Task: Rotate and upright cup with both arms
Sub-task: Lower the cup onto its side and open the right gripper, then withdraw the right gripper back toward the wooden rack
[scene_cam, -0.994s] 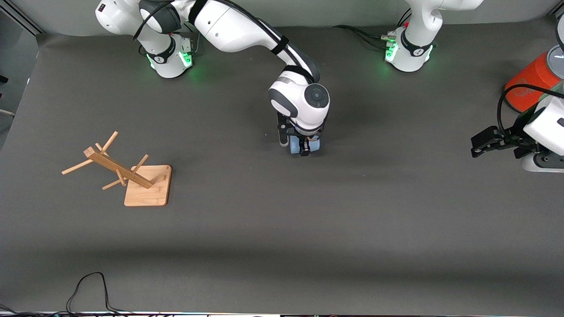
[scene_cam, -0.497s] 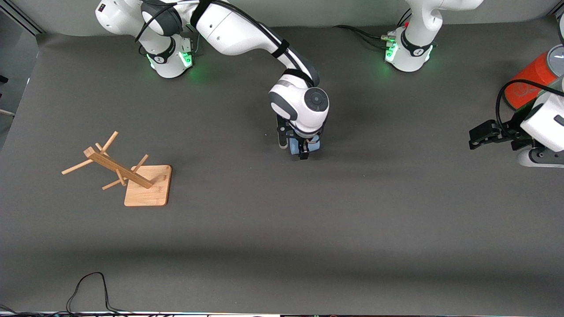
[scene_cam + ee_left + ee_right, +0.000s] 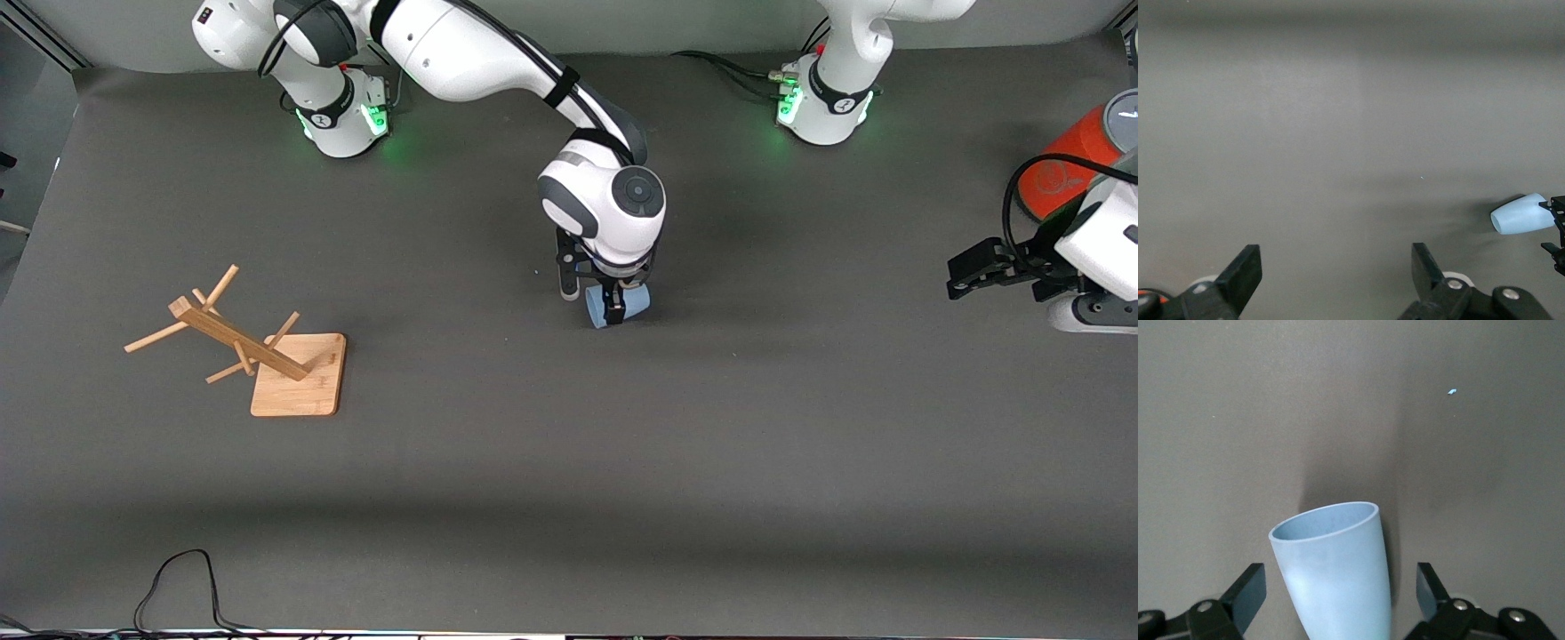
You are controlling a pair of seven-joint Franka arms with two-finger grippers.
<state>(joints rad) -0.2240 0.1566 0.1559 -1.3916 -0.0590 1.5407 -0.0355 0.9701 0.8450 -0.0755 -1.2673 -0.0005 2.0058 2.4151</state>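
Now the right end effector [image 3: 607, 307] hangs released around the cup [image 3: 613, 307], which sits mid-surface [image 3: 569, 462] between its spread fingers, probably just set down, while the left end effector [image 3: 978, 276] waits open near the orange can [image 3: 1062, 173].

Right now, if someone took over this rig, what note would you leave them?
Right tool: open, fingers either side of the cup at mid-table, not gripping it.
Left tool: open, empty, waiting at the left arm's end of the table by the orange can.
Cup: tilted, apparently lying on its side, mouth tipped toward the right wrist camera.
Done: not clear from this moment.
Left: cup is not yet upright; regrasp and stand it up.
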